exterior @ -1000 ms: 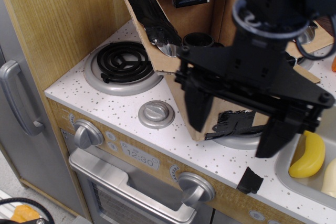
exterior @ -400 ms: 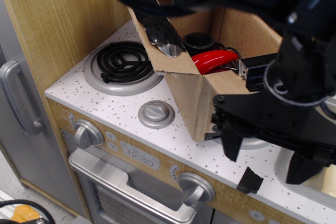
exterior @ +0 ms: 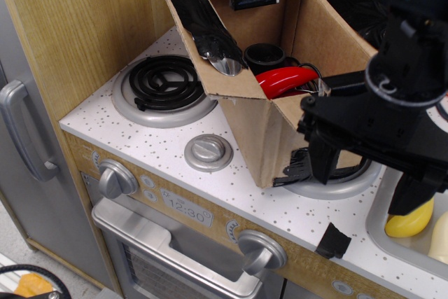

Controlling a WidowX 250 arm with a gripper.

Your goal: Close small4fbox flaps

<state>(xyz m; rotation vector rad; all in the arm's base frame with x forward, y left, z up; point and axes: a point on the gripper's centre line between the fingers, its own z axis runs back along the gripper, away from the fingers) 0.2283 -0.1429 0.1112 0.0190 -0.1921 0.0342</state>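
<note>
Your box [exterior: 262, 127] stands on the toy stove top, just right of the black coil burner [exterior: 162, 83] and partly over a second burner ring [exterior: 336, 183] at its right foot, with black tape patching its lower right side. None of the flaps [exterior: 206, 36] is down yet: the tape-lined one on the burner side leans up and outward, the far panels stand up, and you can see straight into the box, where a red object [exterior: 285, 79] and a dark round cup [exterior: 264, 54] lie. Your gripper [exterior: 364, 173] hangs at the box's near right corner, its two black fingers [exterior: 318, 159] spread wide and pointing down, holding nothing; the left finger overlaps the box's right face, though whether it touches the cardboard cannot be told. So you look to be at the very start, lining up for a first fold. For the next move, you would likely need to get a finger outside and under the near flap, then sweep it inward over the opening; watch that the light box does not slide toward the burner knob [exterior: 208, 152].
</note>
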